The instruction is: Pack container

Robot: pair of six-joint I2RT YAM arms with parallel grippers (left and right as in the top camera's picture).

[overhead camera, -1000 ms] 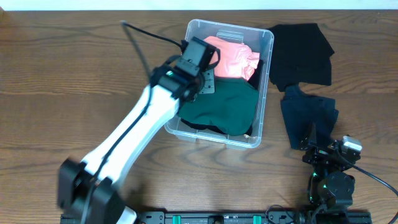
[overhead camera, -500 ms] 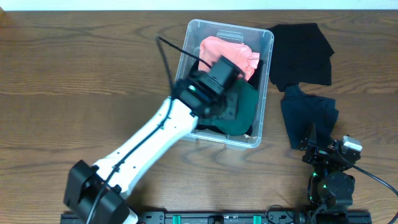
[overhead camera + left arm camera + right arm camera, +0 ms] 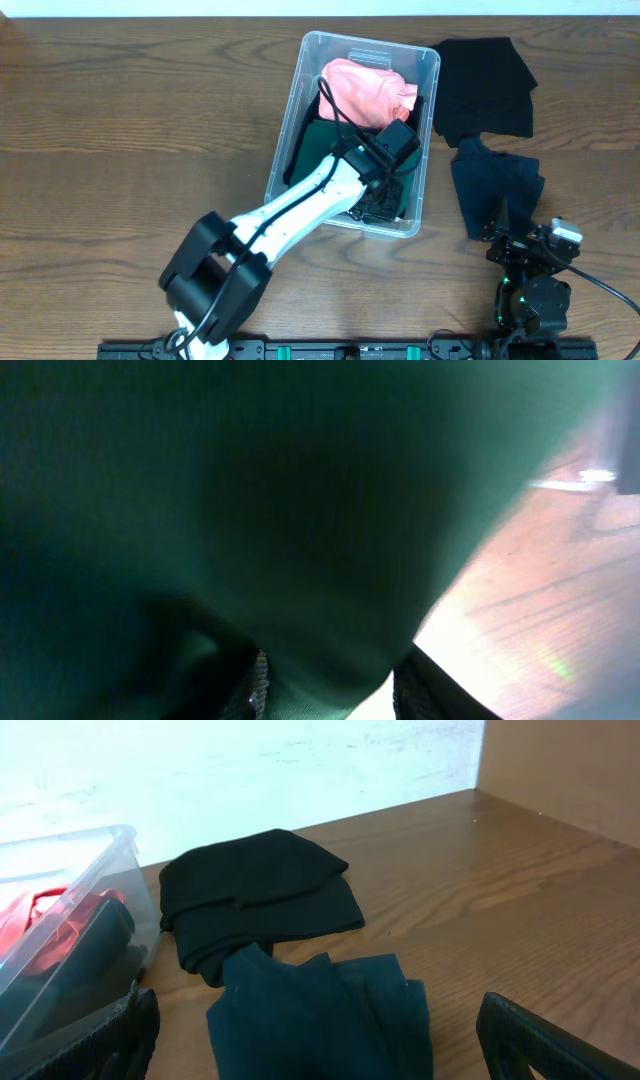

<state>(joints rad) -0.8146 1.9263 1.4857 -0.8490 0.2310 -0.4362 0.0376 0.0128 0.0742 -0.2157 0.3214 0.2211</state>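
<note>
Overhead, we see the container (image 3: 312,45) standing at the upper middle of the wooden table (image 3: 130,130), its long sides running from the top of the frame down toward the bottom. A pink cloth (image 3: 365,88) fills its upper end and a green cloth (image 3: 318,145) lies across its lower half.

The left arm reaches up from the lower left of the frame, and the left gripper (image 3: 372,200) points down inside the container at its lower right, over the green cloth. Through the left wrist view we see little but blurred green fabric. It fills nearly the whole frame and hangs down between the two dark fingers at the bottom edge. The fingers stand partly apart, but we cannot tell whether they pinch the fabric or merely press into it.

To the right of the container, outside it, a black cloth (image 3: 485,85) lies at the upper right. Just below that lies a crumpled dark blue cloth (image 3: 495,185), and the two overlap at their edges.

The right arm sits at the lower right, below the dark blue cloth. In the right wrist view the right gripper (image 3: 320,1055) has its fingers spread wide at the lower corners of the frame, with nothing between them. The dark blue cloth lies just ahead of them, and the container's corner shows at the left edge.
</note>
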